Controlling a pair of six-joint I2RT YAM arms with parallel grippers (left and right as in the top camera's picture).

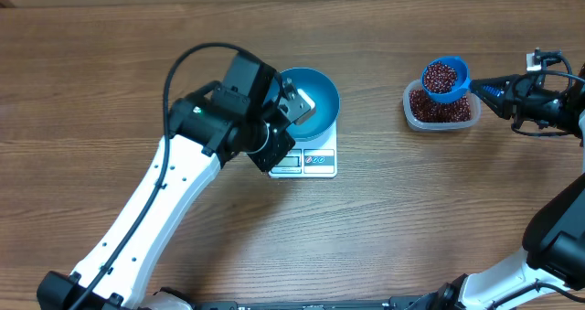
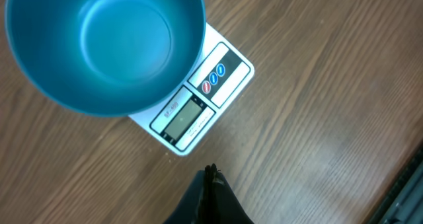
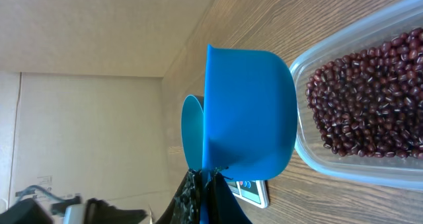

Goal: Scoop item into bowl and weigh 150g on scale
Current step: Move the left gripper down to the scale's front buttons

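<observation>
The teal bowl (image 1: 311,98) stood on the white digital scale (image 1: 311,161), covering all but the strip with the display and buttons. The scale sat near the middle of the wooden table (image 1: 411,219). In the left wrist view the bowl's interior showed a smooth, bare surface. The display could not be read.

The left gripper (image 2: 211,176) hung high over the scale and bowl. Its fingers were pressed together and gripped nothing.

The red-brown beans (image 1: 441,106) lay in two places, both well apart from the bowl on the right side of the table. Most formed a layer in the clear plastic tub (image 1: 471,116). The remainder filled only part of the blue scoop (image 1: 445,78).

The right gripper (image 1: 482,89) was clamped on the scoop's handle. It held the scoop level over the tub's rim on the side away from the robot. Whether the scoop touched that rim could not be determined. The right wrist view showed the scoop's underside, with the tub of beans just beside it.
</observation>
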